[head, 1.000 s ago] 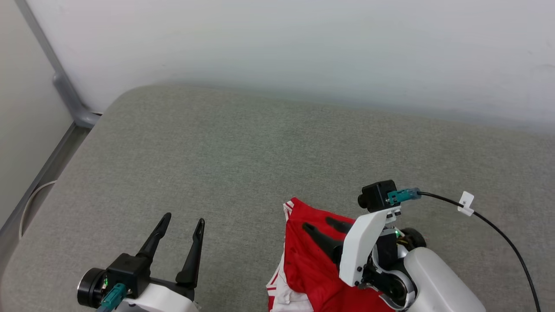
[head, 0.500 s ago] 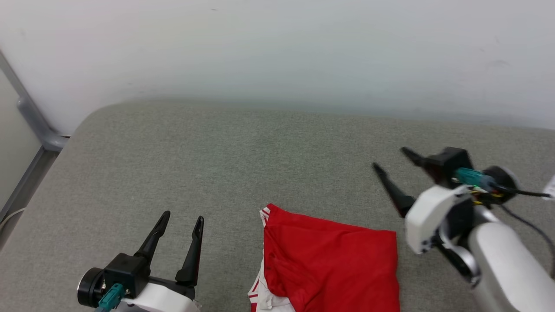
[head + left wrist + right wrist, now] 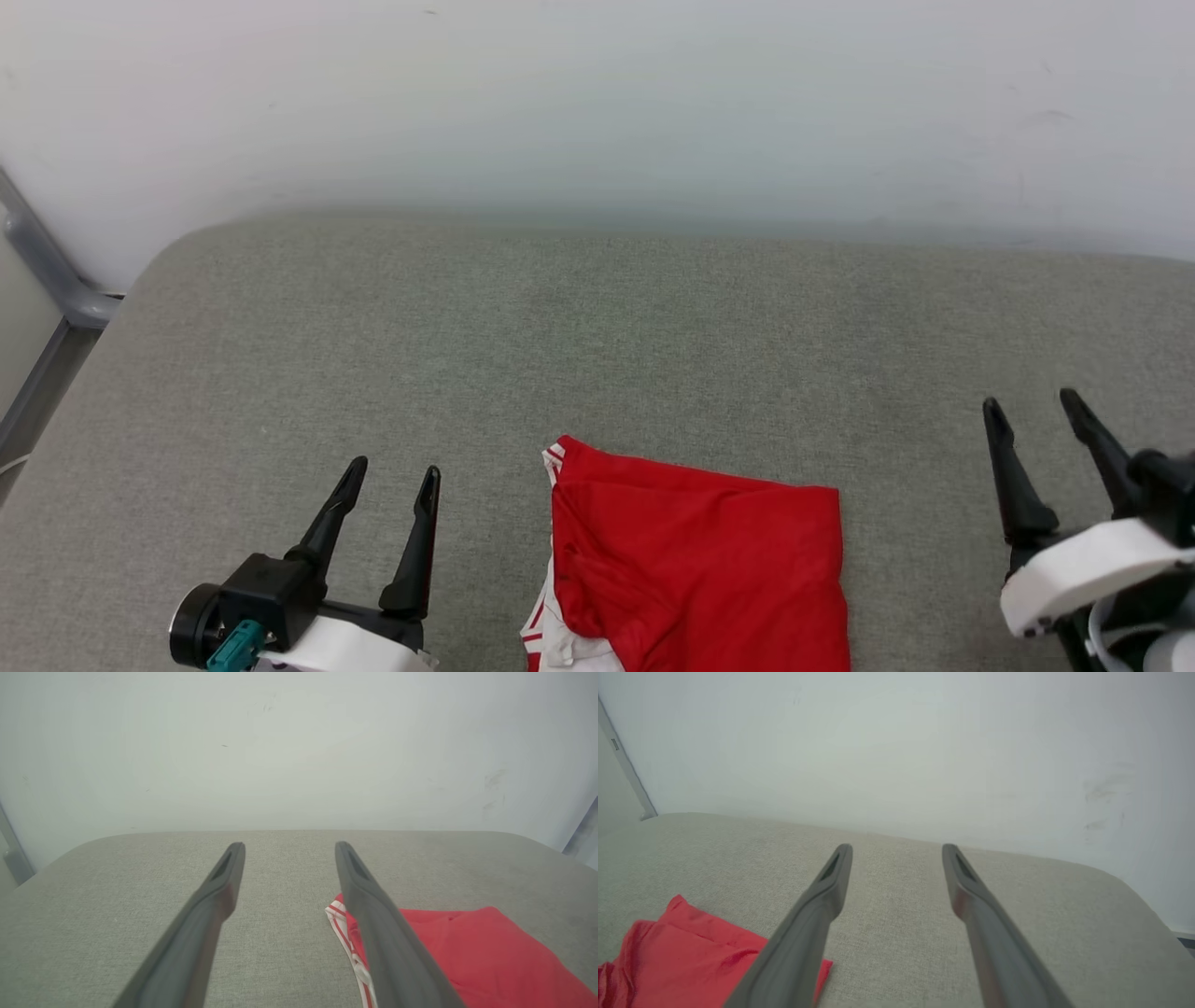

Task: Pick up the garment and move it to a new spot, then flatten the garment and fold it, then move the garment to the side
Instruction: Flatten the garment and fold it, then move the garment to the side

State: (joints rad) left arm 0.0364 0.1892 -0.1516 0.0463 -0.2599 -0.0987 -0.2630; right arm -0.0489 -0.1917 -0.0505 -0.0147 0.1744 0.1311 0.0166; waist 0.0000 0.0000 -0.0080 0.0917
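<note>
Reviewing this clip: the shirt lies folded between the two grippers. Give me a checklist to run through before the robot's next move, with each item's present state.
1. The left gripper is open and empty: ok.
2. The right gripper is open and empty: ok.
3. Both grippers are apart from the shirt, one on each side: ok.
4. The shirt is folded flat into a compact red block, with striped trim at its left edge: ok.
5. The shirt's near edge is tidy: cannot tell, the head view cuts it off.
6. There is room on the grey pad beside the shirt: ok, bare pad on both sides.
</note>
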